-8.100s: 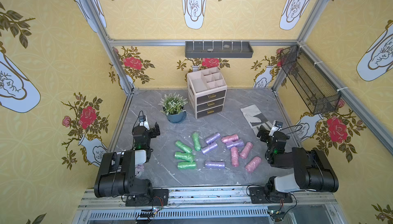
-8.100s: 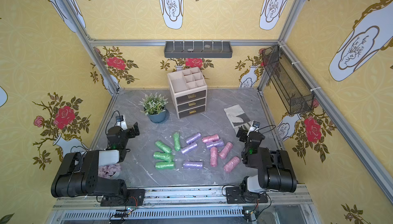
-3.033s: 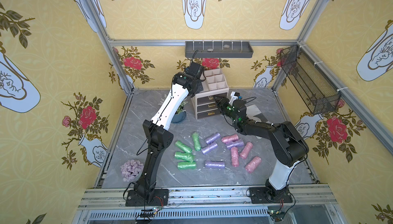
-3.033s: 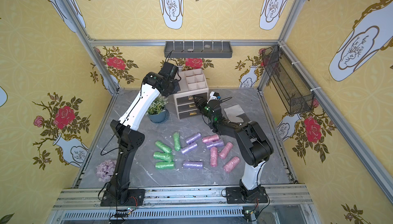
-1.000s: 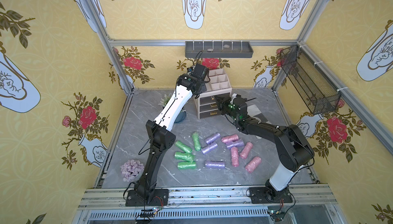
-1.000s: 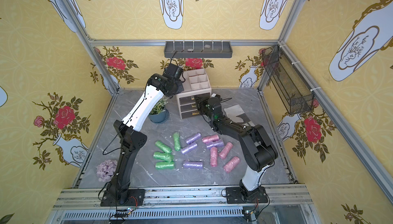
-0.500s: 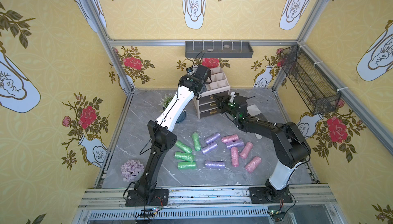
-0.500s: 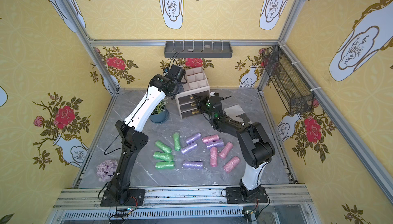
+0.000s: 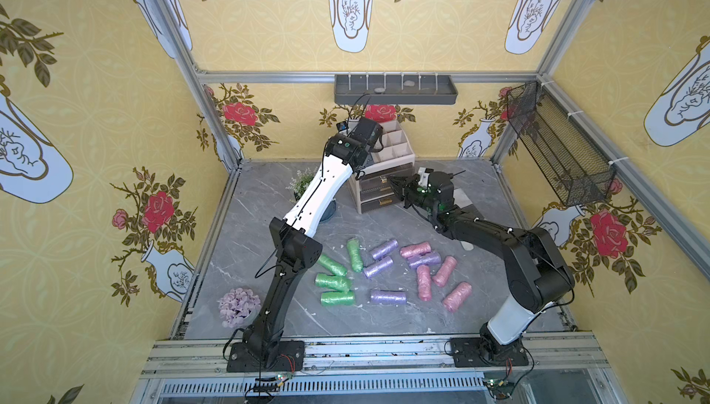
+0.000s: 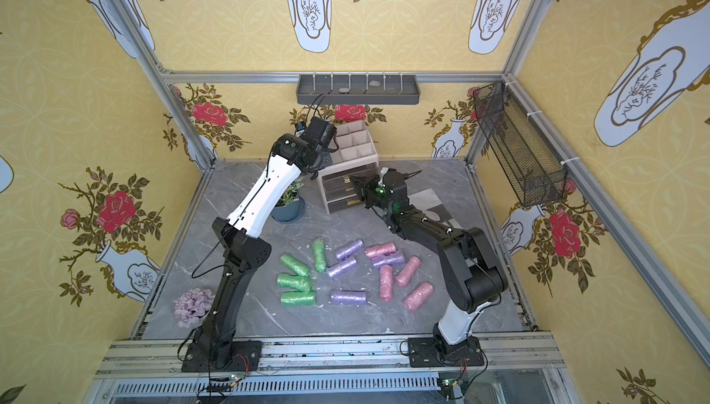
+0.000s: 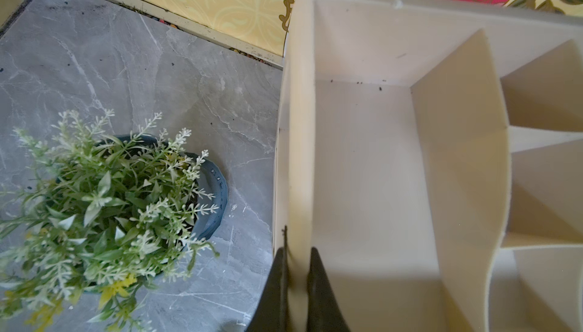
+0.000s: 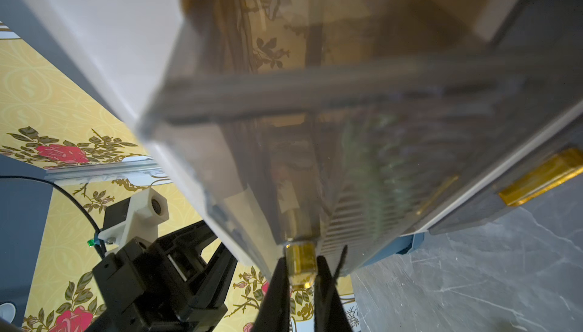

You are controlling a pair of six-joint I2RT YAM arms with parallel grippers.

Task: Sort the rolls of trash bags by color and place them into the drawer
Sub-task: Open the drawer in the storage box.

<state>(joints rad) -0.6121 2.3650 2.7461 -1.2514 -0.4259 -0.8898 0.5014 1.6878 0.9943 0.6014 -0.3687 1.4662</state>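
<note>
Pinching the gold handle of the top drawer, the right gripper is clamped on it. The left gripper grips the side wall of the cream organizer. The rolls of trash bags lie on the grey tabletop, well in front of both.

Both top views: set high over the front edge of the table, facing down toward the back wall; far off, whole scene.
Left wrist view: close, looking down into the drawer unit's open top, potted plant beside it.
Right wrist view: very close to the unit's drawer fronts, gold handle nearest.
All four views share the drawer unit.
</note>
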